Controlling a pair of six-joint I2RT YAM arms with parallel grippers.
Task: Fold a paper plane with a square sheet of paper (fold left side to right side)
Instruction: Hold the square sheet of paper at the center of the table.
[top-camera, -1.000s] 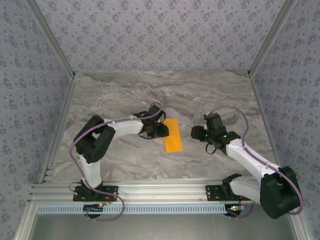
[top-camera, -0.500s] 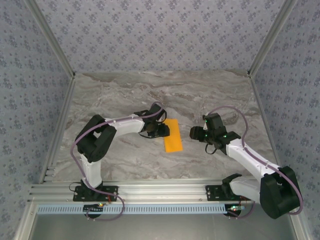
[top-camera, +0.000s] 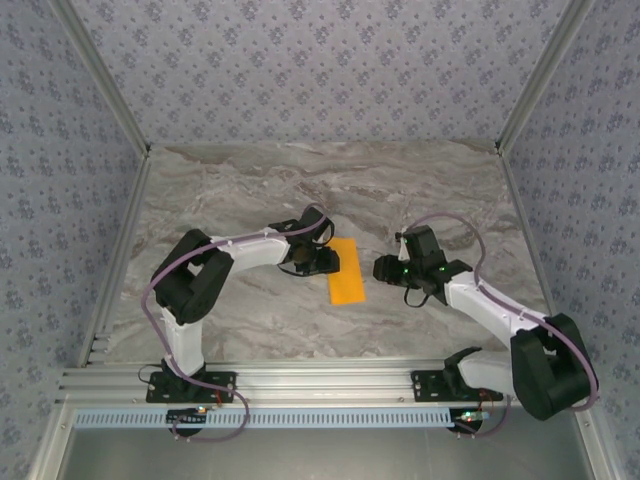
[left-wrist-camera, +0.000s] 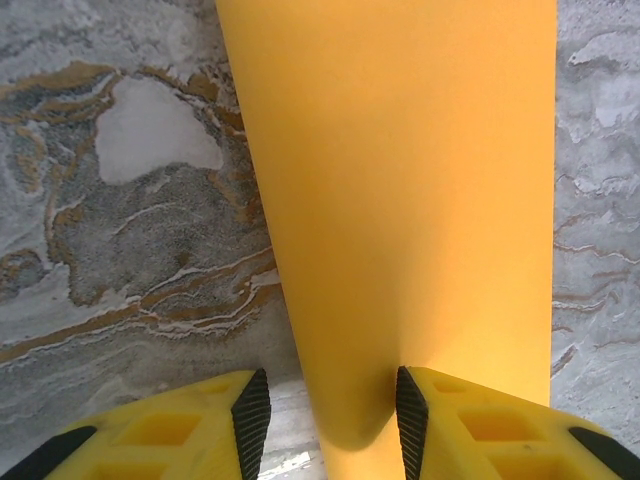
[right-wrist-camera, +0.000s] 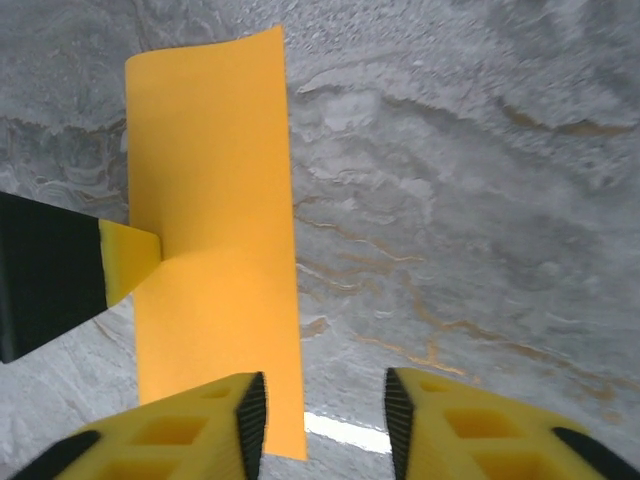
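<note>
**Task item.** The square sheet of paper lies flat near the middle of the table, well clear of every edge. It shows as a narrow strip, its long sides running from the far edge toward the near edge. On that evidence the left-to-right fold looks already laid over. No dart shape is present.

**Left hand**. It sits at the strip's left long side. In the left wrist view its jaws stand parted, straddling that edge of the paper, and are not clamped on it. The right wrist view shows one fingertip resting on the paper's left margin.

**Right hand**. It is just beside the strip's right long side, apart from it. Its jaws are parted with bare table between them, grasping nothing, and the paper's near right corner lies by one finger.

**Step in hand (judgement).** Pinning and setting the first fold. The next move calls for the right hand to come onto the strip and press along it while the left keeps it from sliding. Thin paper shifts readily under a sideways push.

**Change from earlier frames.** The right hand has advanced toward the paper, and its forearm has swung inward. The left hand has not moved. The strip itself has stayed in place.
</note>
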